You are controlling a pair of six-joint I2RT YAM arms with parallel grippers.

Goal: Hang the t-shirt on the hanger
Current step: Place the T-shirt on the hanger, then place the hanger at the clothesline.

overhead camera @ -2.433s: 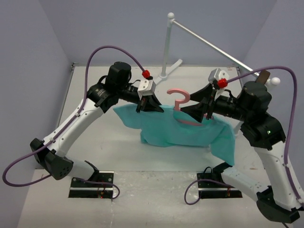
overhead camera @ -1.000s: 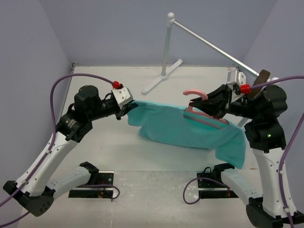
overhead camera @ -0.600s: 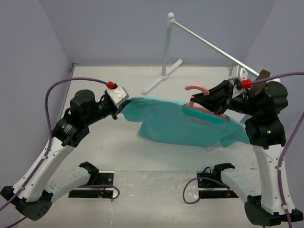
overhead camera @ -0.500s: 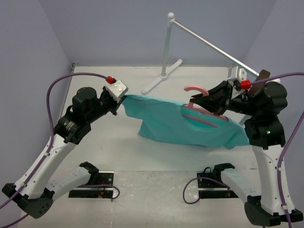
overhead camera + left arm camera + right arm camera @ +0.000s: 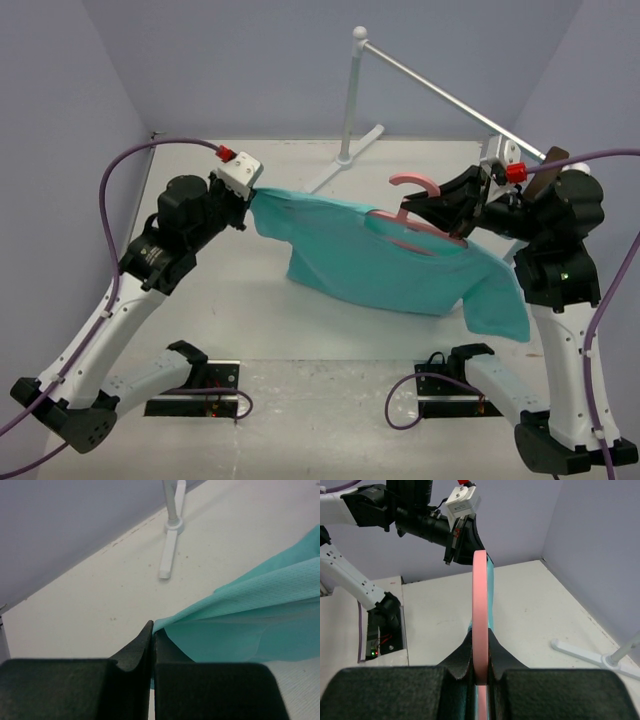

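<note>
The t-shirt hangs stretched over the desk centre, between two raised, bent arms. The hanger sits at its collar, pinched by the right tool. The left tool pinches the shirt's left end.

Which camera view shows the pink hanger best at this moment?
Top external: the hanger shows its hook and part of its frame, with the t-shirt draped over it. The right wrist view sees it only edge-on, a pink strip clamped between the fingers. The left wrist view shows none of it.
</note>
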